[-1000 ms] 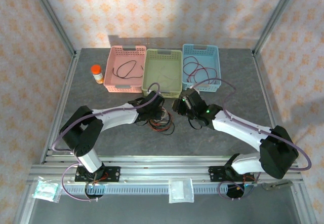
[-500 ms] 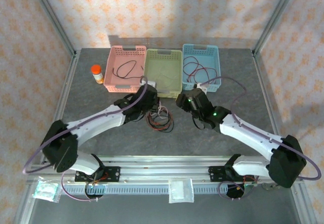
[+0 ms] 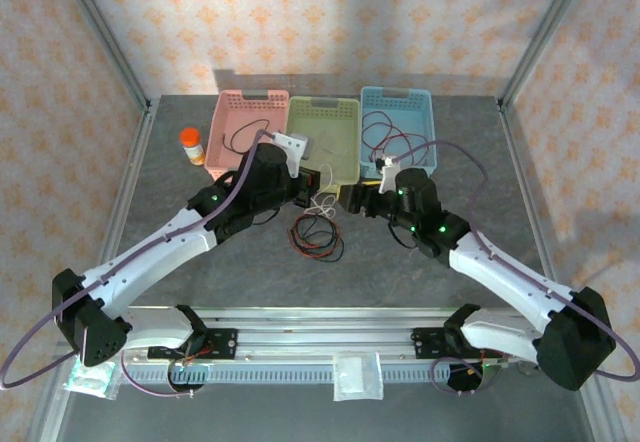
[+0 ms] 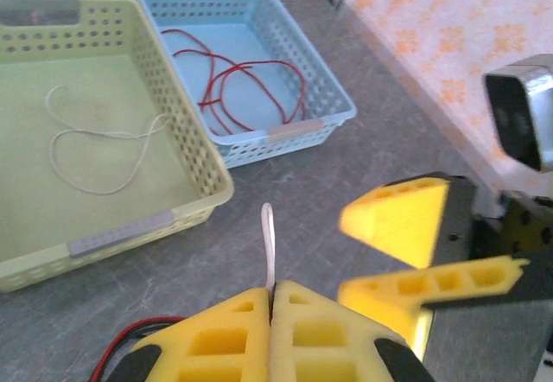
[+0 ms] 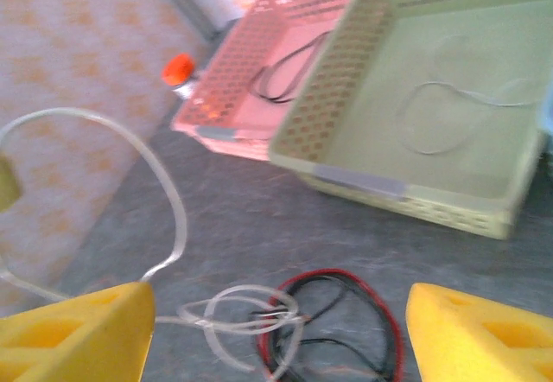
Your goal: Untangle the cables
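Tangled thin red and black cable loops (image 3: 318,241): flat on the grey speckled tabletop (image 3: 430,272), between both arms, just short of the perforated green plastic basket (image 3: 322,105). Thin white cable (image 4: 268,231): one strand raised off the heap, the rest hanging in a loose bunch clear of most of the red and black. Judged very light, limp, slightly springy, smooth-jacketed; likely to drag neighbours along when pulled. Best taken on a free strand clear of crossings, not on the knot. Left gripper (image 4: 272,300): yellow fingers pressed together, pinching the white strand. Right gripper (image 5: 278,321): fingers spread wide, holding nothing, poised over the heap.
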Controlling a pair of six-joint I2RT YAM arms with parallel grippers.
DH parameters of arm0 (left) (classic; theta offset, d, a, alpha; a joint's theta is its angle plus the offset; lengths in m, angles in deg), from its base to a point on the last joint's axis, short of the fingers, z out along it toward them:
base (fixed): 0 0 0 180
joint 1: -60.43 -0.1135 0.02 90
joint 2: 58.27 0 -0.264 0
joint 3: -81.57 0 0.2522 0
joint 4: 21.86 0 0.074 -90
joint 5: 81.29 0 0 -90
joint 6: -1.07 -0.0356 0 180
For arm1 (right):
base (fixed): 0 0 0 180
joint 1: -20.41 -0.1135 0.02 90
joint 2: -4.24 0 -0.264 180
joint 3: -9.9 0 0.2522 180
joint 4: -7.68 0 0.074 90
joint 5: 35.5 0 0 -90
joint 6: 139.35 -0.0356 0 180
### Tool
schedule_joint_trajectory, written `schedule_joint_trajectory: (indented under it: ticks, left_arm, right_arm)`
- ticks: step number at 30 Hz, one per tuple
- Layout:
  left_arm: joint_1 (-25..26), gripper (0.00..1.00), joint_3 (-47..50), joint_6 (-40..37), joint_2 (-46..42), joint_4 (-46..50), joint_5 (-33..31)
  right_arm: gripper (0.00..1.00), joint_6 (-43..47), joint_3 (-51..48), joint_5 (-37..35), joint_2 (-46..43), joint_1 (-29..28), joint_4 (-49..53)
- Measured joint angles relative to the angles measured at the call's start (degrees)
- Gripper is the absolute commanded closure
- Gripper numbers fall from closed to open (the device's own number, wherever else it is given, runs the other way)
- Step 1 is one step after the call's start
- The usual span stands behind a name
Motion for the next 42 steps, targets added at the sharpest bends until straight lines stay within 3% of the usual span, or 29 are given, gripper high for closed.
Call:
schedule_joint_trajectory:
  ticks: [6, 13, 29, 33, 42]
  left_arm:
    - [0.0, 1.0, -2.9, -0.6, 0.0, 1.1, 4.8]
    - [0.0, 1.0, -7.8, -0.6, 0.0, 2.2, 8.7]
    - [-0.4, 1.0, -25.4, -0.9, 5.6, 2.7, 11.9]
    - [-2.3, 1.0, -29.0, -1.0, 5.4, 2.6, 11.1]
    - [-7.9, 1.0, -35.1, -1.0, 6.2, 2.9, 9.5]
  right_arm:
    - [0.26, -4.0, -1.6, 7.7, 3.7, 0.0, -12.1]
    - [0.29, -12.3, -2.6, 6.3, 11.0, -0.4, -20.9]
    - [0.48, -21.9, -4.3, -6.3, 18.0, -3.7, -18.2]
    - [0.53, -24.7, -6.8, -9.2, 18.9, -3.9, -15.7]
    - [0.54, -27.6, -10.2, -14.5, 19.0, -3.9, -10.7]
